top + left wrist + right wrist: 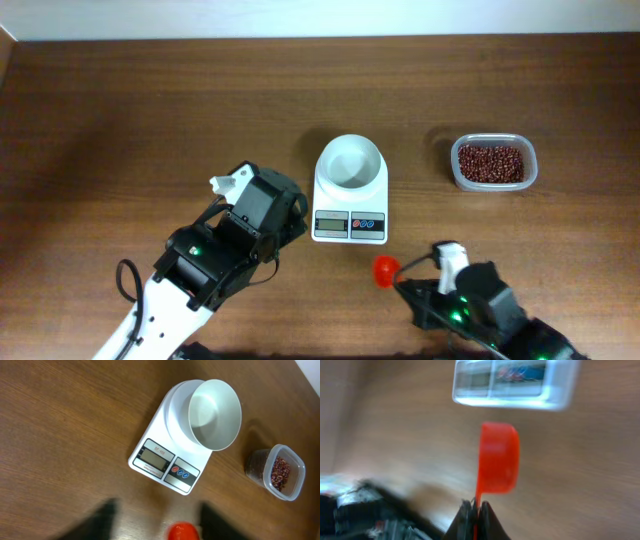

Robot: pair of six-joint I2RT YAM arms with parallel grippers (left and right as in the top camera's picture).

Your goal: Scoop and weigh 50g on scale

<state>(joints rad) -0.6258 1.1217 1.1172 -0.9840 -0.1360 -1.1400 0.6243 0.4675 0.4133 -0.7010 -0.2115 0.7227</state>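
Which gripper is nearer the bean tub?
Right. The right gripper, shut on the red scoop, is below-left of the tub in the overhead view; the left gripper lies farther, left of the scale.

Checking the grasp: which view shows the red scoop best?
Right wrist: the scoop sits mid-frame, blurred, its handle pinched in the shut right gripper. Overhead shows only its cup below the scale; left wrist only a sliver at the bottom edge.

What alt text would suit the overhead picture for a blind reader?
A small white digital kitchen scale topped by an empty round white bowl sits on a brown wooden table. Near it, the right gripper pinches a small red plastic scoop; the left gripper hovers beside the scale. A clear rectangular plastic tub of red beans stands farther off.
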